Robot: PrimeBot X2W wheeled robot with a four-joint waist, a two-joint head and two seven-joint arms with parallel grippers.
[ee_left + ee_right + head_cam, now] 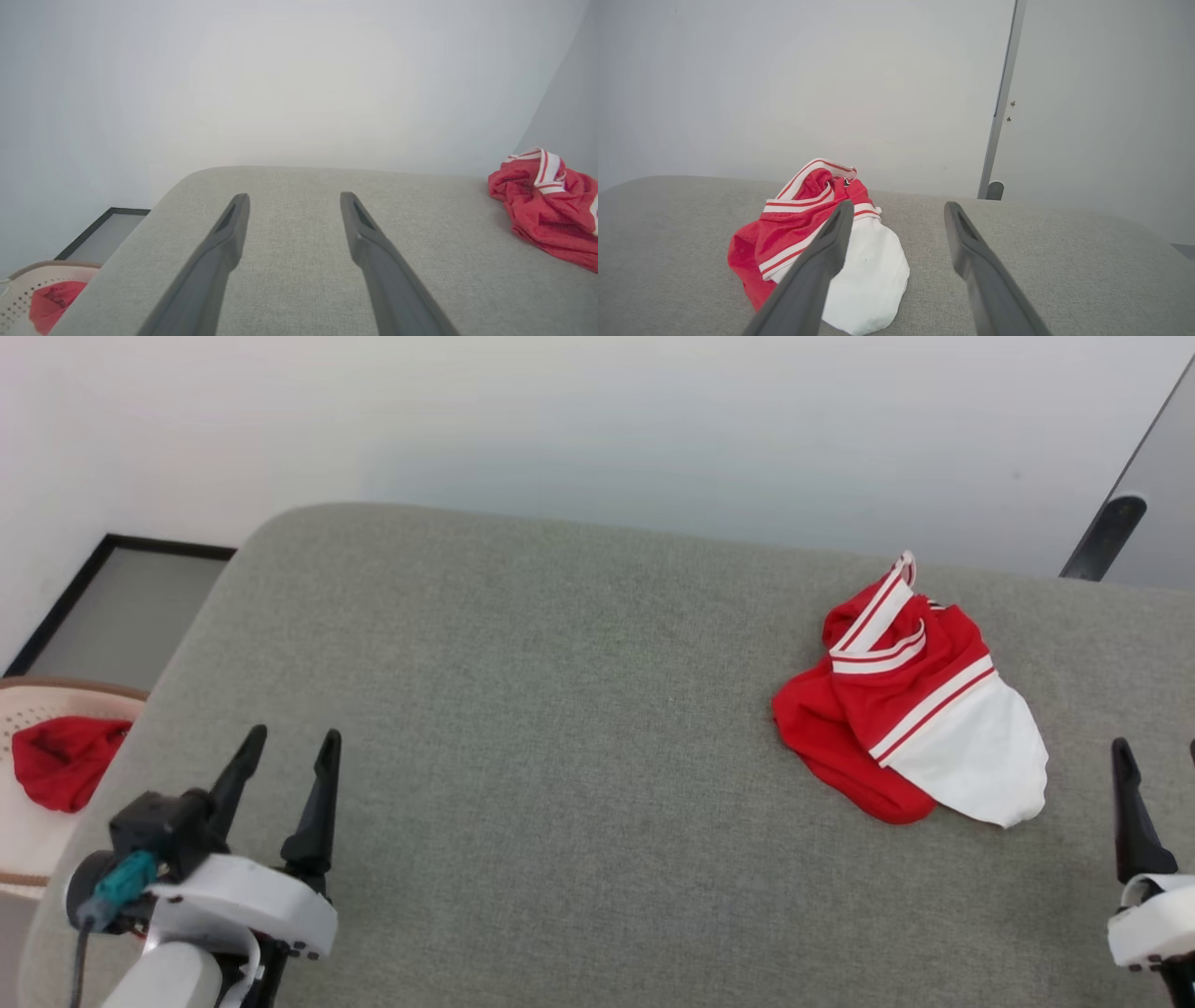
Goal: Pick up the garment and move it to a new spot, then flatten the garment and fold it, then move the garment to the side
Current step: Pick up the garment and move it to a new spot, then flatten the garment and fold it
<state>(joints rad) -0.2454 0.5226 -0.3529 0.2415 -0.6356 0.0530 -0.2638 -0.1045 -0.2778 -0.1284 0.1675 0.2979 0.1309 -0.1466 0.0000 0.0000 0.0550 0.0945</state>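
Observation:
The garment (910, 709), a red jersey with a white sleeve panel and striped trim, lies crumpled on the right part of the grey cushioned surface (560, 756). It also appears at the right edge of the left wrist view as the garment (542, 205), and ahead-left in the right wrist view as the garment (817, 242). My left gripper (285, 751) is open at the lower left, far from the shirt. My right gripper (899, 210) is open, just right of the shirt and holding nothing. One right finger (1130, 812) shows at the head view's right edge.
A pale basket (28, 709) with a plain red cloth (61, 761) in it stands off the surface's left edge. A white wall runs behind, with a dark-framed panel (121, 607) at the left and a door edge (1001, 98) at the right.

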